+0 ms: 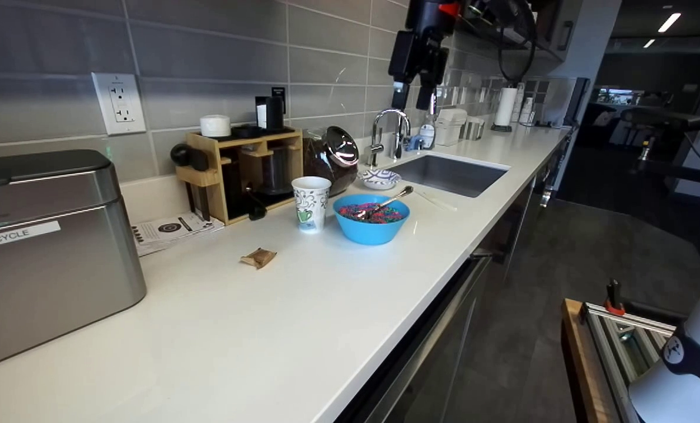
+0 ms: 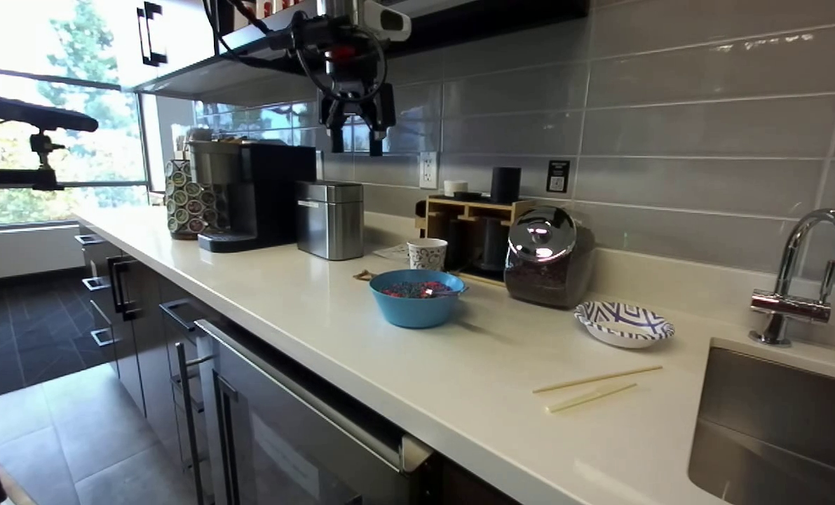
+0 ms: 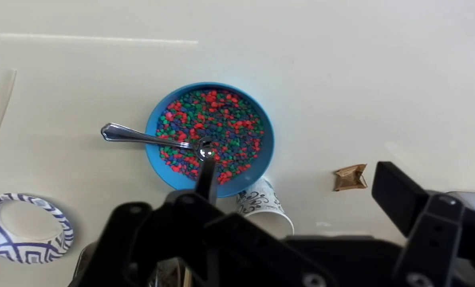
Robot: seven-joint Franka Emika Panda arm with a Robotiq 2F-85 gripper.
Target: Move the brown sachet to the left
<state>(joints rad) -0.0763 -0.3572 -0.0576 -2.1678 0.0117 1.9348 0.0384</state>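
The brown sachet (image 1: pixel 259 258) lies flat and slightly crumpled on the white counter, in front of the wooden organizer. In an exterior view only part of the sachet (image 2: pixel 364 275) shows behind the blue bowl. In the wrist view the sachet (image 3: pixel 349 177) is right of the bowl, near the right finger in the picture. My gripper (image 3: pixel 297 171) is open and empty, its fingers wide apart. In both exterior views the gripper (image 1: pixel 413 98) (image 2: pixel 356 145) hangs high above the counter, touching nothing.
A blue bowl (image 1: pixel 371 232) of coloured bits holds a spoon (image 3: pixel 141 137). A white paper cup (image 1: pixel 311 205) stands close beside it. A steel bin (image 1: pixel 56 258), wooden organizer (image 1: pixel 213 176), glass jar (image 2: pixel 547 273), patterned bowl (image 2: pixel 624 335) and sink (image 1: pixel 461 176) line the counter.
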